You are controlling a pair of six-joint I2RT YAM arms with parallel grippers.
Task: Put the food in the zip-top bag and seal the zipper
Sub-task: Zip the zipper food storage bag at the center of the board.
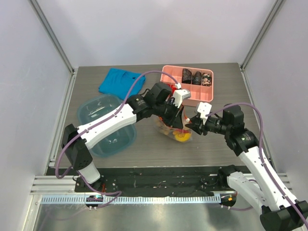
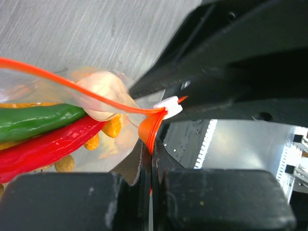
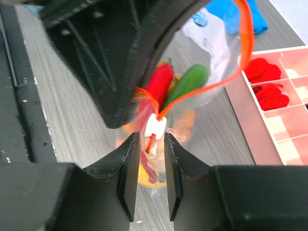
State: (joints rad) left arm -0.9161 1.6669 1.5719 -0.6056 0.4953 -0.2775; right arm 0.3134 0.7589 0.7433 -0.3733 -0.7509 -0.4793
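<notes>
The zip-top bag (image 1: 174,131) hangs above the table, holding a red chili (image 2: 43,147), a green vegetable (image 2: 38,120), a garlic bulb (image 2: 98,86), orange pieces (image 2: 113,126) and a yellow pepper (image 3: 147,175). My left gripper (image 2: 151,154) is shut on the end of the red-orange zipper (image 2: 72,83), just beside the white slider tab (image 2: 168,106). My right gripper (image 3: 150,144) is open, its fingertips on either side of the strip end, just below the slider (image 3: 155,127). The zipper (image 3: 245,43) loops wide open above. The grape bunch is not visible.
A pink divided box (image 1: 169,76) with dark and red items stands at the back right, close behind the bag. A teal tub (image 1: 103,122) sits at the left under my left arm. A blue cloth (image 1: 120,81) lies behind it.
</notes>
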